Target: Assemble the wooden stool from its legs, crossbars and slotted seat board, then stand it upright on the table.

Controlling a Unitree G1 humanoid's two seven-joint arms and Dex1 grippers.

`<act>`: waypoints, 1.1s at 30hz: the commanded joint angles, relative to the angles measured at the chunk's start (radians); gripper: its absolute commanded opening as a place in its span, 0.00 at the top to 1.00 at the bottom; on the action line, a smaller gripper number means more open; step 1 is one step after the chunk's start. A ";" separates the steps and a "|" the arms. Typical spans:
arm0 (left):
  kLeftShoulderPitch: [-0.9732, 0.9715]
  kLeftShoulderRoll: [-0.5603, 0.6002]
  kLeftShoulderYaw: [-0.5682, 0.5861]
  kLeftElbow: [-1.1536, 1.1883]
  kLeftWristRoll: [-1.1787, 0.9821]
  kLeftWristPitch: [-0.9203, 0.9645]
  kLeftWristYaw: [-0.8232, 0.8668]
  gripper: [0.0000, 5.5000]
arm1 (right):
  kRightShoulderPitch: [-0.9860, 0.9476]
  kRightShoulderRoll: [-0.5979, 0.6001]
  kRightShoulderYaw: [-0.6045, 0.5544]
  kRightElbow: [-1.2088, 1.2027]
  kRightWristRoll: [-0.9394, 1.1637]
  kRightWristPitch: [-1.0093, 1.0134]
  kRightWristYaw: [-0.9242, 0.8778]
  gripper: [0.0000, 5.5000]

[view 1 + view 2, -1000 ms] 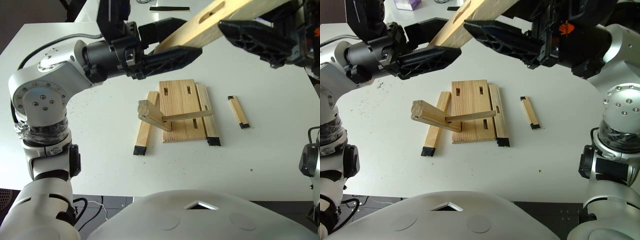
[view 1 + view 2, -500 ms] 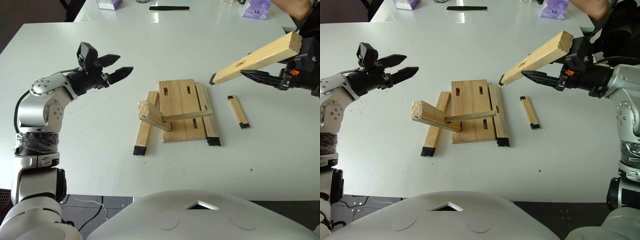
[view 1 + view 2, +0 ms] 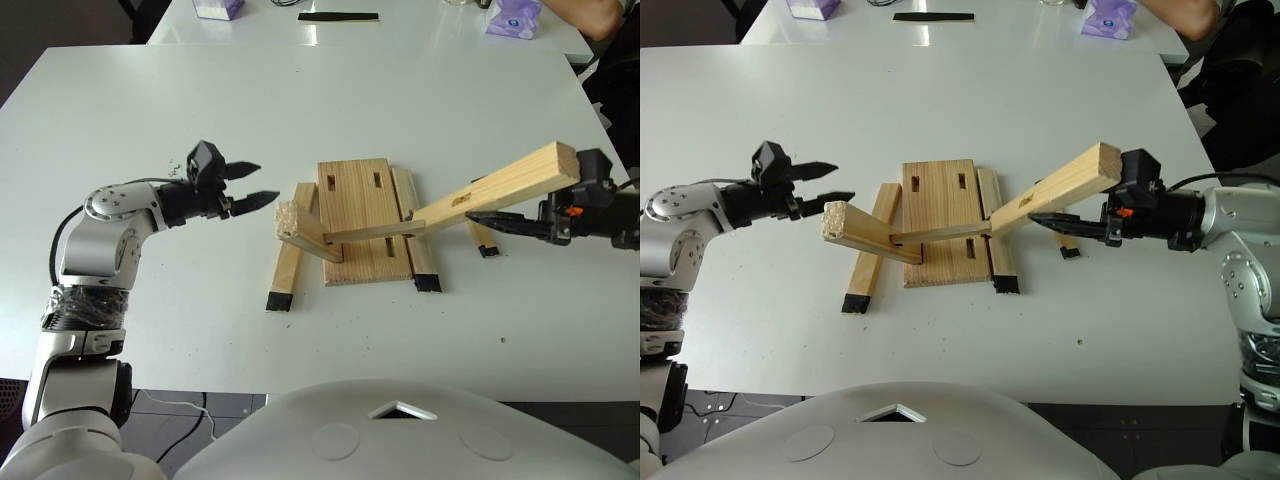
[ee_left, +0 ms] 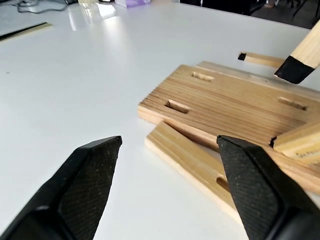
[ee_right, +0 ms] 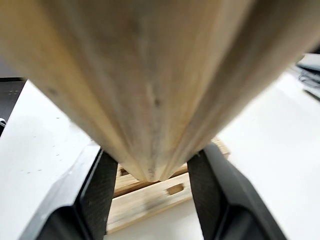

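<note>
The slotted seat board [image 3: 365,215] lies flat mid-table. Across it rests a crossbar [image 3: 375,232] stuck into a tilted leg [image 3: 305,232]. Two more legs lie flat beside the board, one on its left [image 3: 285,270] and one on its right [image 3: 418,250]. My right gripper [image 3: 482,206] is shut on a further leg [image 3: 505,185], held slanted, its black-tipped low end at the crossbar's free end. A short crossbar [image 3: 485,240] lies partly behind it. My left gripper [image 3: 268,180] stands open just left of the tilted leg's top, with nothing in it; its fingers [image 4: 85,185] frame the board [image 4: 240,95].
A black strip [image 3: 338,17] and tissue packs [image 3: 510,17] sit at the table's far edge. Wood crumbs [image 3: 172,162] dot the surface near my left arm. Bare white table [image 3: 200,90] surrounds the parts on all sides.
The left gripper let go of the held leg and dropped down beside the tilted leg. The right gripper lowered the leg from high up until its black end hung below the crossbar's free end.
</note>
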 commanded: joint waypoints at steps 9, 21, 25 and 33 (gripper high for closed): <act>0.029 0.076 -0.054 0.014 0.077 -0.043 -0.175 0.36 | 0.100 0.044 0.031 -0.164 -0.111 -0.092 -0.055 0.63; 0.036 0.079 -0.052 -0.058 0.064 -0.020 -0.224 0.36 | 0.237 0.013 0.088 -0.169 -0.226 -0.209 -0.028 0.63; 0.035 0.057 -0.060 -0.049 0.083 -0.018 -0.193 0.36 | 0.234 -0.019 0.108 -0.158 -0.220 -0.226 -0.001 0.63; 0.081 -0.017 -0.056 -0.107 0.110 -0.024 -0.055 0.36 | 0.108 -0.063 0.156 -0.096 -0.213 -0.220 0.034 0.63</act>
